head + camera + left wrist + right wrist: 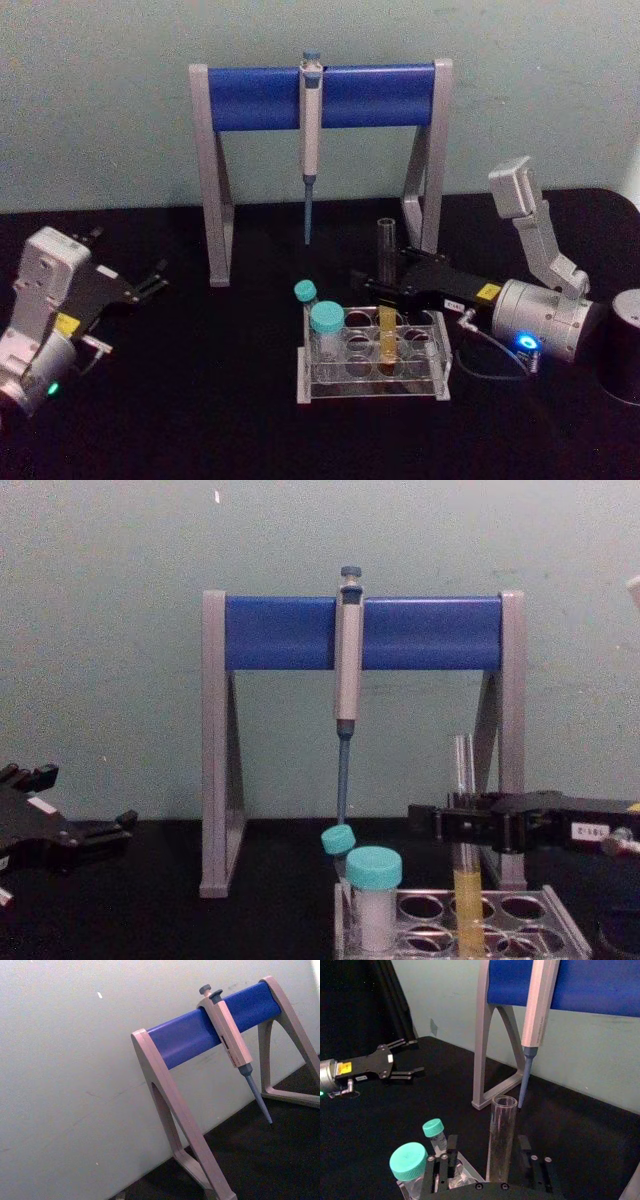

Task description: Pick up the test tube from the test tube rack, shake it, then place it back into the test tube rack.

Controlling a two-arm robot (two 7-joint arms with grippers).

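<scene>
The test tube (pixel 386 290) stands upright in a back hole of the clear test tube rack (pixel 330 390), yellow liquid filling its lower part. My right gripper (pixel 378 285) reaches in from the right at mid-height of the tube, open, one finger on each side. In the right wrist view the test tube (pixel 501 1140) rises between the fingers (pixel 452 1152), nearer the right one, with a gap on the left. In the chest view the right gripper (pixel 478 825) straddles the test tube (pixel 466 880) above the rack (pixel 560 910). My left gripper (pixel 155 280) rests open at the far left.
Two teal-capped vials (pixel 327 320) stand in the rack's left holes. Behind the rack is a grey stand with a blue crossbar (pixel 250 97), with a pipette (pixel 311 130) hanging from it. A dark cylinder (pixel 625 345) sits at the right edge.
</scene>
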